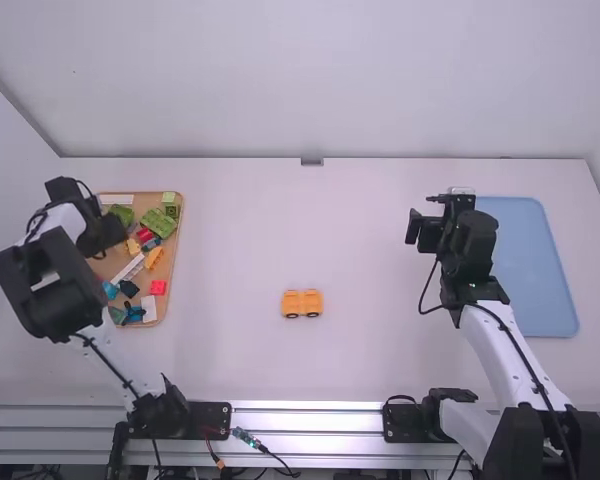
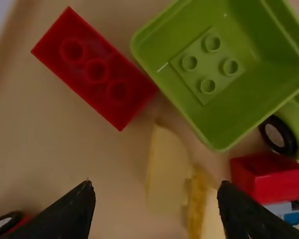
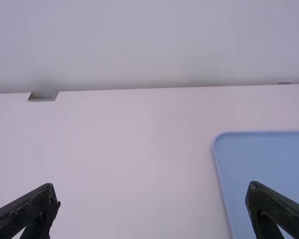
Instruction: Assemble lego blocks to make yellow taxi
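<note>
Left claw (image 2: 155, 186), open above yellow block (image 2: 167, 162), may snag on closing, red block (image 2: 274, 178) lying close by; right claw (image 3: 152, 191), fingers apart; taxi base (image 1: 301, 303), mid-tabletop (image 1: 360, 240).

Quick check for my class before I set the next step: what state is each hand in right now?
Left hand: open, holding nothing, above a yellow piece.
Right hand: open, empty, near the blue tray.
</note>
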### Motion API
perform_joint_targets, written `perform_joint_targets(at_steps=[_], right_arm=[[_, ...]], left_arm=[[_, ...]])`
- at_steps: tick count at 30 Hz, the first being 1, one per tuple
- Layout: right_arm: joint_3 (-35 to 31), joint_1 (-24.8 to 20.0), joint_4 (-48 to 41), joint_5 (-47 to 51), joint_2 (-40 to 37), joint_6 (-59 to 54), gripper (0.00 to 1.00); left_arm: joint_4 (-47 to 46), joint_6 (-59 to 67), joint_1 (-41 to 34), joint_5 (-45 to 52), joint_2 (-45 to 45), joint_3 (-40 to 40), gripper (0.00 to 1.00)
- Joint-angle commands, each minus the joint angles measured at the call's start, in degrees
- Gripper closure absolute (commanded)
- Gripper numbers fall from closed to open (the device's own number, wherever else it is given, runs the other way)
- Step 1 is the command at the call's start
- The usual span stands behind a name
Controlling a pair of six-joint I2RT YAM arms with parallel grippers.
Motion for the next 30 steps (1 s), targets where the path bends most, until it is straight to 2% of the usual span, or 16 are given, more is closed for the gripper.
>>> perform_joint_targets(at_steps=[1, 23, 30], right_arm=[[1.11, 0.09, 0.09, -0.15, 0.27, 0.20, 0.01], [1.11, 0.04, -0.33, -0.15, 0.27, 0.17, 0.01], [1.11, 0.04, -0.31, -0.13, 0.27, 0.20, 0.01]], left_arm=[[0.18, 0.42, -0.04, -0.55, 1.27, 0.09, 0.43], [10.50, 1.95, -0.09, -0.35, 3.15, -6.10, 0.49], [10.61, 1.90, -0.11, -0.35, 3.15, -6.93, 0.50]])
